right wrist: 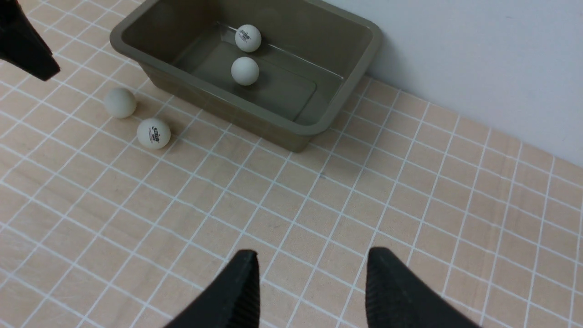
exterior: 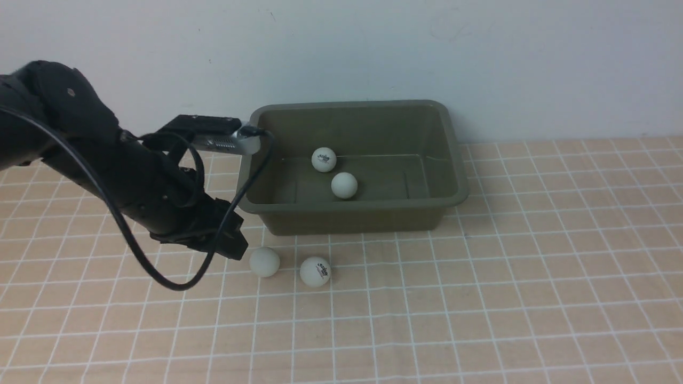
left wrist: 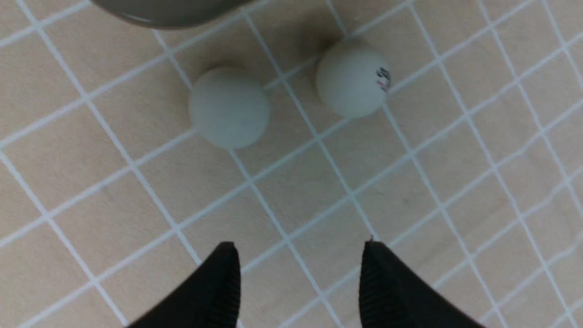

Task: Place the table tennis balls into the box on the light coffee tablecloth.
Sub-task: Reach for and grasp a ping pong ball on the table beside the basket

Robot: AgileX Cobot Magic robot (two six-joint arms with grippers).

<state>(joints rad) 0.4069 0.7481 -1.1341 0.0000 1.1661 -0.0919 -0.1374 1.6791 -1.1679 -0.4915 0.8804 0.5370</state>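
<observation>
Your left claw (exterior: 233, 246) sits low over the cloth (exterior: 480, 298), near the front left corner of the box (exterior: 459, 176). In the left wrist view the left claw (left wrist: 300, 249) has its jaws well apart with only cloth between them. It holds nothing and touches no ball.

Just ahead of its tips, two balls lie on the cloth. The plain ball (exterior: 264, 261) is nearest the claw, and the logo ball (exterior: 315, 271) lies just beside it, with a gap between them. Both are outside the box, near its front side.

The box stands on the cloth, back against the wall (exterior: 480, 53). Two more balls rest on its floor: a back ball (exterior: 324, 159) with a logo and a front ball (exterior: 344, 185), plain, just beside it.

Your right claw (right wrist: 309, 259) hangs over bare cloth, well apart from the box, with its jaws spread and empty.
</observation>
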